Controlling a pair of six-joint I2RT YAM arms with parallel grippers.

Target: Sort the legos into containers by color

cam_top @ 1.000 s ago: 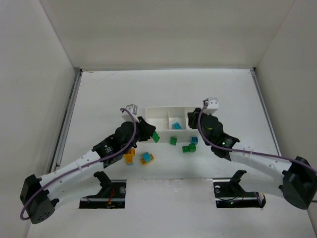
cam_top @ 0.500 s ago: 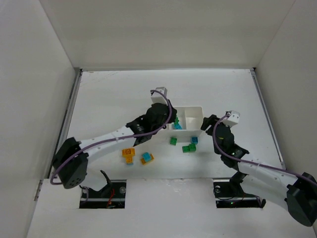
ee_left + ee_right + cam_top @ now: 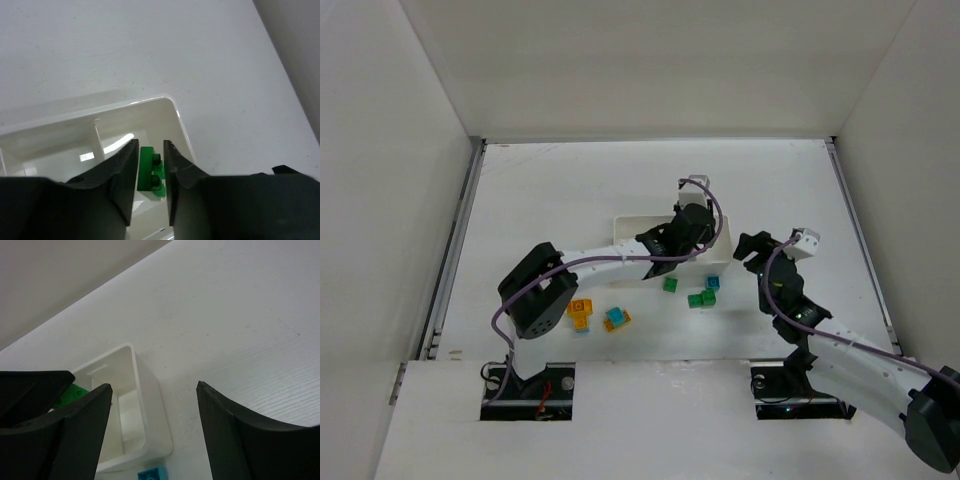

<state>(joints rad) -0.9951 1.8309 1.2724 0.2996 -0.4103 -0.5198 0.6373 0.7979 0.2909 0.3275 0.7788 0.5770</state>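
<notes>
The white tray holding the containers lies mid-table. My left gripper reaches over its right end compartment. In the left wrist view a green lego sits between the fingers of the left gripper. The jaws stand narrowly apart, with a thin gap on the lego's stud side. My right gripper hangs open just right of the tray, with nothing between its fingers. Loose legos lie in front of the tray: three green, one cyan, one orange and another cyan.
White walls close in the table on the left, back and right. The left arm's forearm lies across the tray's front, hiding the middle compartment. A cyan lego sits just below the tray's corner in the right wrist view.
My left arm swung right with the green lego, from left of the tray to over its right end, and its jaws parted slightly. My right gripper opened and drew back rightward off the tray.
</notes>
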